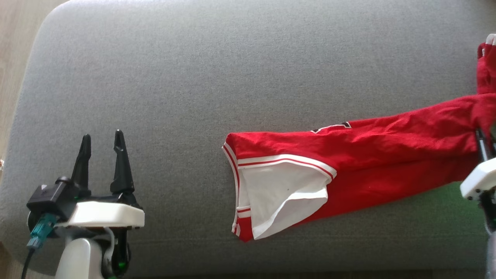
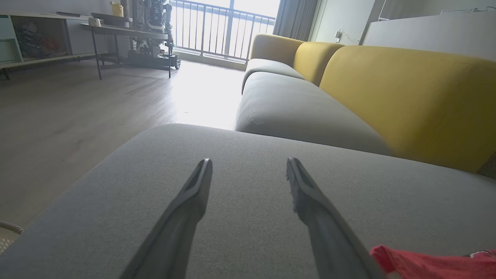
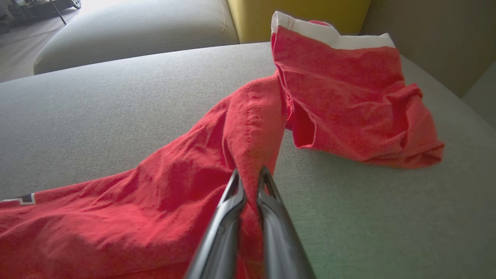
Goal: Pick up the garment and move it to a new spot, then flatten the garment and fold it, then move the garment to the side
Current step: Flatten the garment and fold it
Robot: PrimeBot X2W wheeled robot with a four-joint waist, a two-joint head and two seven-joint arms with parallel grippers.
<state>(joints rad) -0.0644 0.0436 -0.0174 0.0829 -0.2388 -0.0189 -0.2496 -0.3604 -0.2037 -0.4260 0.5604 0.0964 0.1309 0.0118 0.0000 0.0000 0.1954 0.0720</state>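
Now, right fingers [image 3: 228, 211] pinching garment [image 1: 348, 162], cushion [image 1: 174, 77] spreading leftward

- Daylight pours in through the balcony railing [image 2: 221, 35], blown out white behind it and glaring on the wooden floor [image 2: 201, 97] just before it.
- Far from the railing, the grey cushion [image 1: 232, 77] is softly, evenly lit, with faint shadows.
- A greenish cast tints the cushion along the saturated red garment [image 1: 368, 155].
- The left end effector [image 2: 248, 160] blurs toward the lens, and wrist views bow at their edges.
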